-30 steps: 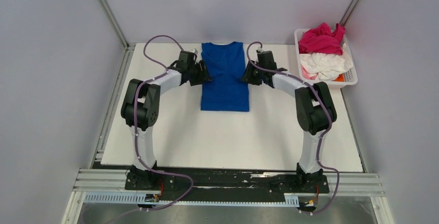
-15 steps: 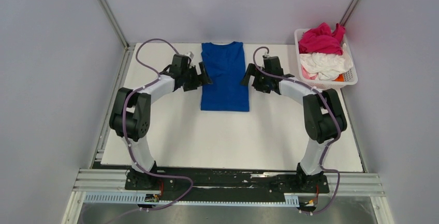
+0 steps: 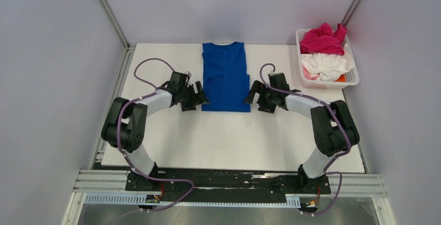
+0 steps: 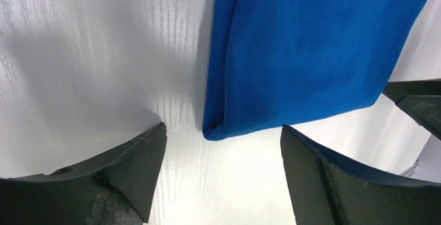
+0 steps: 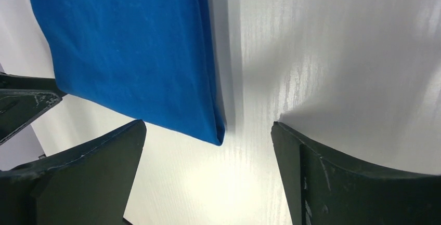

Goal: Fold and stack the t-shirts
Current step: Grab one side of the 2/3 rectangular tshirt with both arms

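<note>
- Top external view: the white table (image 3: 229, 136) fills the work area, and most of its near half is bare board.
- The blue shirt (image 3: 225, 77) lies flat at the far middle of the table. It is already folded lengthwise into a narrow strip, with the collar at the far edge and the hem nearest the arms. No print shows on the upper face.
- My judgement is that it is light, soft cloth with no stiffness. It will sag and drag, and its layers can slip apart if only the top one is pinched.
- The best places to take hold look like the two near hem corners, gripping through all layers, so the hem can be carried up toward the collar.
- The white basket (image 3: 333, 84) sits at the far right, well apart from the blue shirt, so it is not in the way.
- The basket holds the pink shirt (image 3: 322, 40) bunched on top of the crumpled white shirt (image 3: 326, 65).
- The left gripper (image 3: 202, 94) is low beside the near left corner, its fingers spread wide and holding nothing.
- The right gripper (image 3: 250, 94) mirrors it at the near right corner, also spread and empty. Nothing lies between either gripper and its corner.
</note>
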Motion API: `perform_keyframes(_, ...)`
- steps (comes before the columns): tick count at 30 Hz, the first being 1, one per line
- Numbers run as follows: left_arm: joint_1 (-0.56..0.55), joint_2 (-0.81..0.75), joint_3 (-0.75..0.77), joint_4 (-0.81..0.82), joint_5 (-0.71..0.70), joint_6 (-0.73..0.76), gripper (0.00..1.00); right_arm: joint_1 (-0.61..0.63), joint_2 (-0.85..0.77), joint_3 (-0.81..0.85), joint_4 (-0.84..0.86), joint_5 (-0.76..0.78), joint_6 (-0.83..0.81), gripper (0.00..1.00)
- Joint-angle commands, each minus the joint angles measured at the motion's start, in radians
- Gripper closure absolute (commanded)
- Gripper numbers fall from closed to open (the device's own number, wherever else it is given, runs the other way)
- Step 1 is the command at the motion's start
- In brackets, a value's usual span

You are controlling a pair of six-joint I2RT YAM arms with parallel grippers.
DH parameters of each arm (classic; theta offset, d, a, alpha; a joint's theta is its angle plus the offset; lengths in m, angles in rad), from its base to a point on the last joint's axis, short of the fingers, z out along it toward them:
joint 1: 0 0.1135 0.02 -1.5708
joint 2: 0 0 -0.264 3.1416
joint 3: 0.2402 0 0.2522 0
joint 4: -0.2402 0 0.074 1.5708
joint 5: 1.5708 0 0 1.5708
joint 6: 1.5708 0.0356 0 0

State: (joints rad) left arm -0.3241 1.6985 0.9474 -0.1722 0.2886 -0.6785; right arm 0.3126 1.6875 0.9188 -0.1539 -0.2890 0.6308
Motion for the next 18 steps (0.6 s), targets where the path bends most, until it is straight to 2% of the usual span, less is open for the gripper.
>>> perform_keyframes(1,-0.005,0.007,-0.015,0.016,-0.013,-0.032,0.18,0.012,-0.039,-0.011,0.033,-0.035,0.035,0.0)
perform_keyframes(4,-0.01,0.032,-0.017,0.014,-0.024,-0.038,0.29,0.015,-0.041,-0.018,0.033,-0.031,0.038,0.0)
perform_keyframes(11,-0.03,0.088,0.004,-0.005,-0.04,-0.043,0.64,0.03,-0.031,-0.019,0.037,-0.033,0.042,0.0)
perform_keyframes(16,-0.036,0.09,0.014,-0.046,-0.064,-0.034,0.99,0.038,-0.018,-0.021,0.039,-0.03,0.052,0.02)
perform_keyframes(18,-0.036,0.081,0.009,-0.052,-0.083,-0.032,1.0,0.041,-0.012,-0.023,0.04,-0.026,0.055,0.05)
